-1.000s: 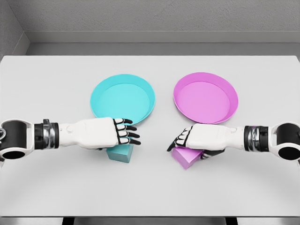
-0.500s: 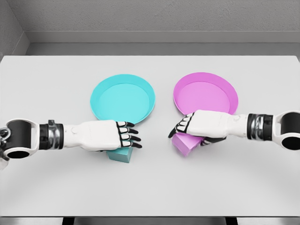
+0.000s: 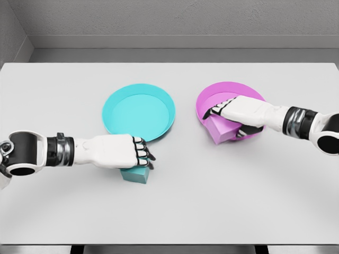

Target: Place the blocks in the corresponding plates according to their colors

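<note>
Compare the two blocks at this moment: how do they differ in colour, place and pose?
The cyan block is turquoise; the pink block is magenta. The cyan block sits on the table, in front of the cyan plate; the pink block is over the pink plate. The cyan block sits level; the pink block looks tilted. Both are partly covered by a hand, the left hand and the right hand.

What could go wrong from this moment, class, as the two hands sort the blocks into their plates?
1. The right hand carries the pink block low over the pink plate; its corner may catch the near rim and tip the plate.
2. The left hand covers the cyan block, which sits on the table outside the cyan plate; the grip is hidden, so it may slip on lifting.
</note>
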### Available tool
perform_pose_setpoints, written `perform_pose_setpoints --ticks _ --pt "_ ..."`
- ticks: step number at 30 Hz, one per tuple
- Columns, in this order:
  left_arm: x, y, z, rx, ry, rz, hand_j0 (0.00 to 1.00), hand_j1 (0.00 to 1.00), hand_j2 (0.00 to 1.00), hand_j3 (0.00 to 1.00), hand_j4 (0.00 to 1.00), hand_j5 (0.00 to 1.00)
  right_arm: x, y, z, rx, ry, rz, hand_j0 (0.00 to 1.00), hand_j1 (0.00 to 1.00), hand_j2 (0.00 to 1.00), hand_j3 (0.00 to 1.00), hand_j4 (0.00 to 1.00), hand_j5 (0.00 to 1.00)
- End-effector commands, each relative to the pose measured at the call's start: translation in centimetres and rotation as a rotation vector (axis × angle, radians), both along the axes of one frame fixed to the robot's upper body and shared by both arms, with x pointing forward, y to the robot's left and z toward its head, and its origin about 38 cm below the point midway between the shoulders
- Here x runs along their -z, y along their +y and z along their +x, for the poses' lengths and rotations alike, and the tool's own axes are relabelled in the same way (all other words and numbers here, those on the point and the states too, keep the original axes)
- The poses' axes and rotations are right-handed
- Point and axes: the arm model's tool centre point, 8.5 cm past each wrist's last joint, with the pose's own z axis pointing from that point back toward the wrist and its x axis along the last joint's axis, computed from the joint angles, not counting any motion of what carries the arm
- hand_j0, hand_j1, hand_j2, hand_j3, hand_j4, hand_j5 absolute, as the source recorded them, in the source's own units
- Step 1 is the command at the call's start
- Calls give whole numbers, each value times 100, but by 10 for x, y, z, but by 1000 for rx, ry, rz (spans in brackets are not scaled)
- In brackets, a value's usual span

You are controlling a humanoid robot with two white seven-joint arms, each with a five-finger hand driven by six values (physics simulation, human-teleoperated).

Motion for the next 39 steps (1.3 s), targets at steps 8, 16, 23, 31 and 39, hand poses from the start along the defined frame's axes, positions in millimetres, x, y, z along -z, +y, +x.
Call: perform_pose_setpoints --ticks 8,16,23,31,39 --pt "5 1 -2 5 5 31 35 35 35 35 35 35 0 -5 15 191 15 3 62 62 62 62 62 62" --pt "-9 -2 6 8 -25 15 29 29 29 29 29 29 0 -15 23 326 1 17 62 62 62 62 62 62" --pt "-33 -4 18 10 -67 -9 29 29 29 29 29 29 0 -17 28 408 -6 25 62 62 62 62 62 62" --pt "-45 -12 45 -21 -103 -19 30 30 30 30 30 30 0 -13 27 389 -5 29 100 100 100 100 100 100" --pt "-47 -10 84 -105 -101 -26 31 31 31 31 31 31 -13 -17 29 357 -39 39 100 100 100 100 100 100"
